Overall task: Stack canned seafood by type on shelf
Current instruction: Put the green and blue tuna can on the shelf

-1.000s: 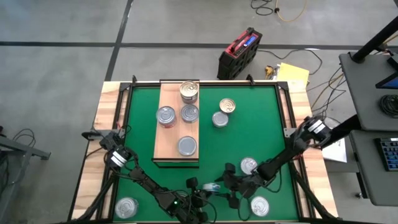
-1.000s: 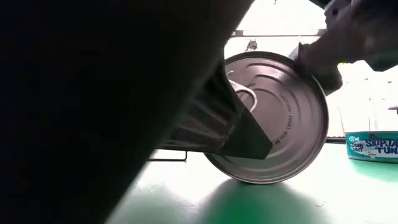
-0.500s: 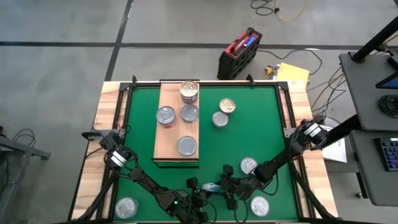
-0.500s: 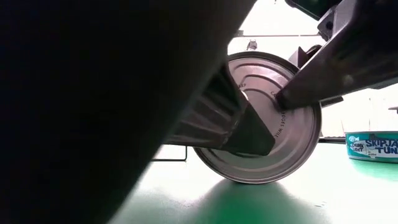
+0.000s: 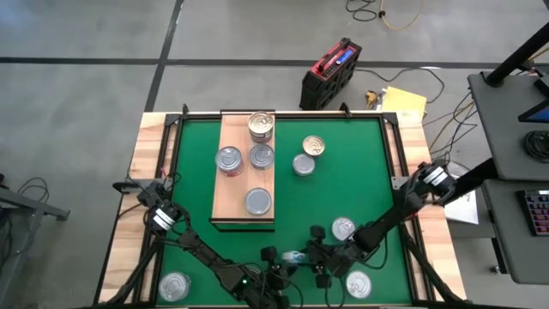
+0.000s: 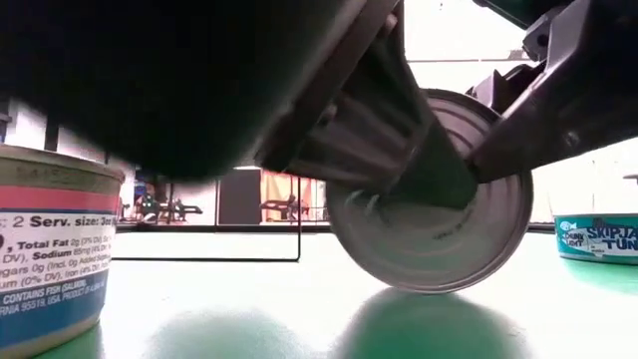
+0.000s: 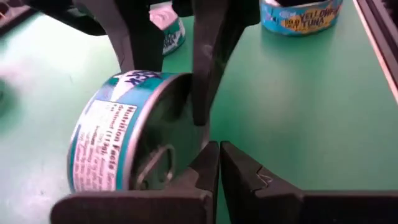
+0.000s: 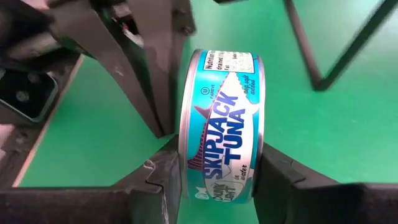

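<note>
Skipjack tin (image 8: 224, 124) stands on edge on the green mat, near the bench's front edge, well clear of the shelf (image 5: 244, 167) and out past its near end. Right gripper (image 8: 217, 180) pinches the tin across its two flat faces, one finger on the lid side, one on the base side. Left gripper (image 7: 217, 171) sits closed and empty, tips pressed against the lid (image 7: 165, 140) beside the pull tab, propping the tin upright.

Step in hand, by judgement: handover of the upended tin from the left prop to the right grip, ahead of a carry to the shelf.

To do it well:
- Confirm firm, centred pressure on both faces before any lift; an off-centre pinch invites the tin to swing or roll.
- Back the left gripper straight off the lid, clear of the pull tab, so nothing snags.
- Lift clear of the mat, then turn the tin flat, lid up, before travel.
- Pass over the open mat lying between this spot and the shelf's near end.
- Set down on a matching tin among the four (image 5: 257, 201) already on the shelf; labels there too small to read from above, so match by label colour once close.
- Lower square onto the rim and release only when seated.
</note>
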Controlling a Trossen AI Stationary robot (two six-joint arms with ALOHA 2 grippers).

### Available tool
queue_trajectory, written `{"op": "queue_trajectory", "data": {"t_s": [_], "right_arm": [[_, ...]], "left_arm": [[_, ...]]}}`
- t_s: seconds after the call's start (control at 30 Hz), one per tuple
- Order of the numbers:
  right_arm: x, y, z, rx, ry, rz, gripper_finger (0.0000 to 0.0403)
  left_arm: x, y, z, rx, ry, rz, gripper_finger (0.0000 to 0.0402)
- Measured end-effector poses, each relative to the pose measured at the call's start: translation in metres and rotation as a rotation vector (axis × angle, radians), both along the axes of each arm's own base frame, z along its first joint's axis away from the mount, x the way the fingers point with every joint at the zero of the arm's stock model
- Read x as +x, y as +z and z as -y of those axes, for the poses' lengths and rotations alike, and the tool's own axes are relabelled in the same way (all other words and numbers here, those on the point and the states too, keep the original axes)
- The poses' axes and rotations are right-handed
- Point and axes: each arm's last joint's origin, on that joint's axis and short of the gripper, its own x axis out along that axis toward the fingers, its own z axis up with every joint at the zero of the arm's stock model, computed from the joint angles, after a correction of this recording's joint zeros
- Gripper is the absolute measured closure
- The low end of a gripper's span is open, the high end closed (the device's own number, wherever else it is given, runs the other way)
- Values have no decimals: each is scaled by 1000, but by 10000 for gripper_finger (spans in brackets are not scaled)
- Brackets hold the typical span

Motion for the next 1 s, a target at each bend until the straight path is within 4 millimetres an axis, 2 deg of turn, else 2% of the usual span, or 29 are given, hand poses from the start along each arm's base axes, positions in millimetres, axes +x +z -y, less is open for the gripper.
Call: {"op": "queue_trajectory", "data": {"t_s": [0.2, 0.3, 0.5, 0.7, 1.0], "right_arm": [[-9, 16, 1, -34, -24, 9, 268], [-14, 21, 1, -39, -20, -3, 268], [-18, 22, -1, -53, -30, -8, 268], [-18, 24, -4, -39, -13, 7, 268], [-17, 34, -15, -10, 62, 114, 268]], "left_arm": [[1, 6, 3, -2, 5, 10, 387], [0, 13, 8, 26, 23, 38, 364], [-9, 38, 29, 102, 11, 48, 307], [-24, 60, 52, 163, -35, 34, 263], [-60, 79, 73, 341, -13, 57, 255]]}}
